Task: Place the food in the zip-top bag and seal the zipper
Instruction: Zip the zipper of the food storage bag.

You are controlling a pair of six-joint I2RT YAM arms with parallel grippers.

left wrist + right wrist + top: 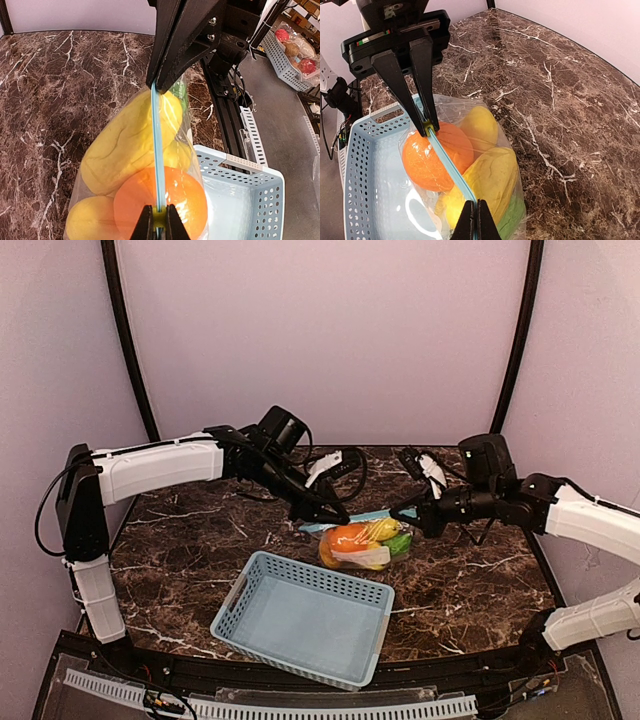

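The clear zip-top bag (362, 545) hangs between my two grippers, over the marble beside the basket's far edge. It holds the round orange (160, 200), yellow fruits (125, 145) and the green pod (516, 215). The light blue zipper (155, 150) runs taut and straight between the grippers and also shows in the right wrist view (451, 167). My left gripper (159, 221) is shut on the zipper end by the orange, with a small yellow-green piece between its fingertips. My right gripper (475, 220) is shut on the other zipper end, by the green pod. The bag's white label (420, 215) faces the front.
The light blue perforated basket (305, 618) stands at the front middle of the dark marble table (190, 540), just under and in front of the bag. The basket also shows in the left wrist view (245, 200), and a second basket with packed items (295, 50) sits off the table.
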